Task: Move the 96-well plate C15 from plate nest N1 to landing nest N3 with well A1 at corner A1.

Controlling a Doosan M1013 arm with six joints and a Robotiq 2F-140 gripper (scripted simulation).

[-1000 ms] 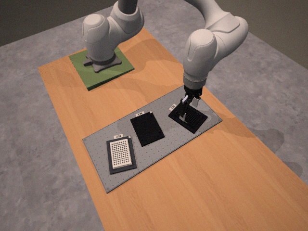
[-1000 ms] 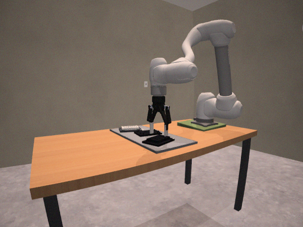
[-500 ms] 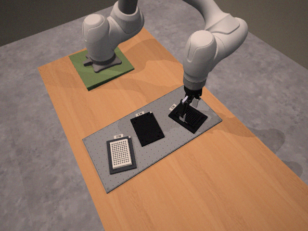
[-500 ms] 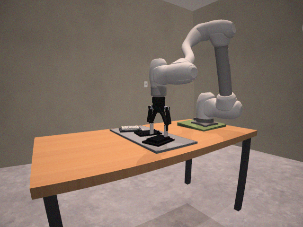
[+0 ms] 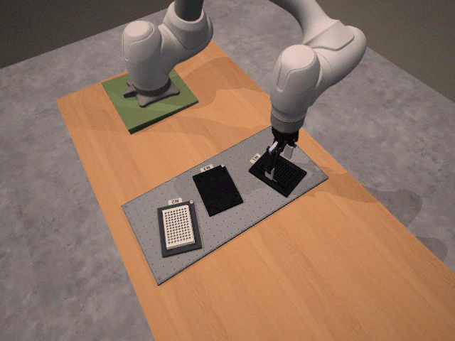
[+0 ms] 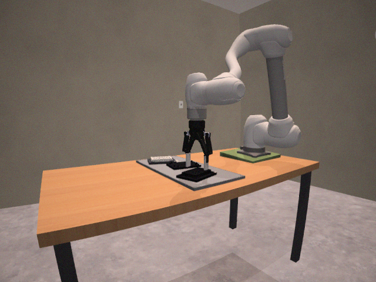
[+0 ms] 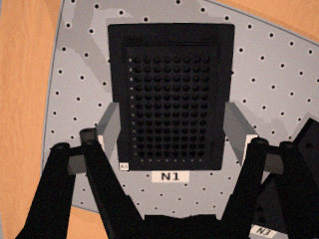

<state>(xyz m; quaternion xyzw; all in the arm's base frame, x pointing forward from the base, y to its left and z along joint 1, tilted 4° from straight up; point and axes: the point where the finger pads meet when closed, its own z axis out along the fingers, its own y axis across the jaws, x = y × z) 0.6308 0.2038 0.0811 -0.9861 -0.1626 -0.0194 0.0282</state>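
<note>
The black 96-well plate C15 [image 5: 281, 172] sits in nest N1 at the right end of the grey deck, and it also shows in the wrist view [image 7: 171, 110] and the side view [image 6: 196, 173]. My gripper [image 5: 279, 163] is open and points straight down over it. In the wrist view [image 7: 173, 127] one finger pad stands on each side of the plate's long sides, with a gap between each pad and the plate. In the side view the fingertips [image 6: 197, 166] are just above the plate. The landing nest N3 [image 5: 217, 190] is a bare black pad in the deck's middle.
The white plate C51 [image 5: 178, 225] lies in nest N2 at the deck's left end. The grey perforated deck [image 5: 224, 220] lies on a wooden table. The arm's base stands on a green mount [image 5: 148, 99] at the far end. The N1 label [image 7: 169, 175] is in front of the nest.
</note>
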